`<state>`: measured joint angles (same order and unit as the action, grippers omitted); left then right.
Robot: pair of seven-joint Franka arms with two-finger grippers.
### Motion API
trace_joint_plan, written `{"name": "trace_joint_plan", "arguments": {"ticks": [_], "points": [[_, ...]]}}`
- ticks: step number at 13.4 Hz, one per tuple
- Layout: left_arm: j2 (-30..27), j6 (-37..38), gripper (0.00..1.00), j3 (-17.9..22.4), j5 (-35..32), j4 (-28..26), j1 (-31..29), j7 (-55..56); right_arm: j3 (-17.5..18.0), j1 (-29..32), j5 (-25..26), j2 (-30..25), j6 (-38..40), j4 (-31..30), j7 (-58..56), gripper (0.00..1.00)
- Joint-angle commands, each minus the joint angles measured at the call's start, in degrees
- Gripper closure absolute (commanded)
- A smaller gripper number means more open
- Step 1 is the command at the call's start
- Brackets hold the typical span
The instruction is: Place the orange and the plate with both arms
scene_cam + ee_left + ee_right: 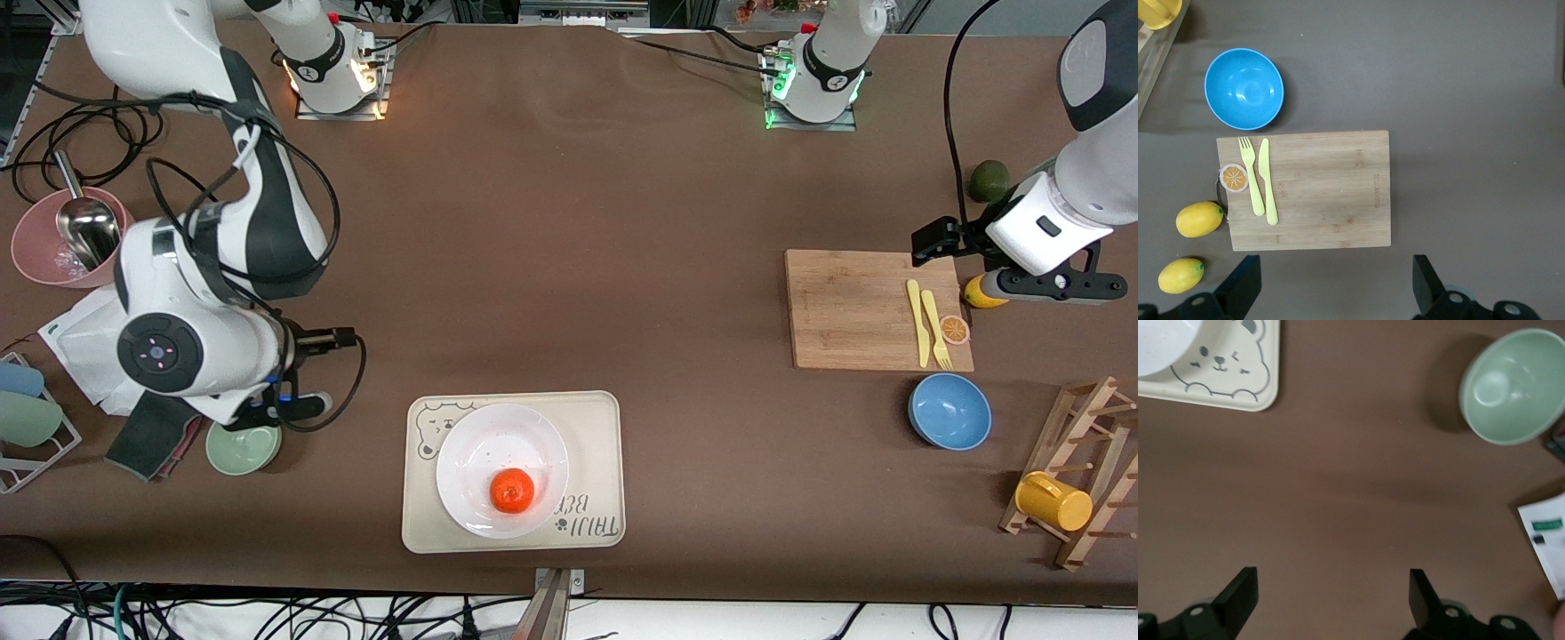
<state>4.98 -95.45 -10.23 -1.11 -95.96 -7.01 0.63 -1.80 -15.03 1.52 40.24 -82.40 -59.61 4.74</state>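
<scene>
On the bear-print tray (597,462) sits the white plate (480,444), mandarin (512,491) on it. Judged glossy, brittle: pinch its rim; the fruit may roll. Left claw (1331,280) and right claw (1331,597) hover spread, empty.

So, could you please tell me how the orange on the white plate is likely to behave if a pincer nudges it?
The orange is round and sits loose on the glossy white plate, so it would probably roll at a light push. The plate's shallow rim might not stop it. It looks small and whole, so likely light and fairly firm, though a hard squeeze could bruise it.
</scene>
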Motion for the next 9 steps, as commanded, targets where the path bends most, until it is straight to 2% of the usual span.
{"name": "trace_joint_plan", "arguments": {"ticks": [1, 3, 4, 6, 7, 9], "points": [[-0.32, 0.79, 0.00, 0.12, 1.29, 0.33, -0.11, -1.34, -1.09, 0.00, 1.29, -4.19, 1.89, -4.19, 2.64, 0.00], [-0.32, 0.79, 0.00, 0.12, 1.29, 0.33, -0.11, -1.34, -1.72, 0.35, 1.03, -7.87, -0.02, -9.09, 2.56, 0.00], [-0.32, 0.79, 0.00, 0.12, 1.29, 0.33, -0.11, -1.34, -1.80, 0.96, 0.85, -12.59, -3.96, -15.47, 2.64, 0.00], [-0.32, 0.79, 0.00, 0.12, 1.29, 0.33, -0.11, -1.34, -1.72, 2.80, 0.67, -24.36, -16.94, -33.20, 2.56, 0.00], [-0.32, 0.79, 0.00, 0.12, 1.29, 0.33, -0.11, -1.34, -1.72, 3.68, 0.59, -27.55, -20.40, -37.55, 1.69, 0.00], [-0.32, 0.79, 0.00, 0.12, 1.64, 0.33, -0.19, -1.34, -1.72, 6.05, 0.76, -30.12, -17.38, -37.86, 0.80, 0.00]]}}
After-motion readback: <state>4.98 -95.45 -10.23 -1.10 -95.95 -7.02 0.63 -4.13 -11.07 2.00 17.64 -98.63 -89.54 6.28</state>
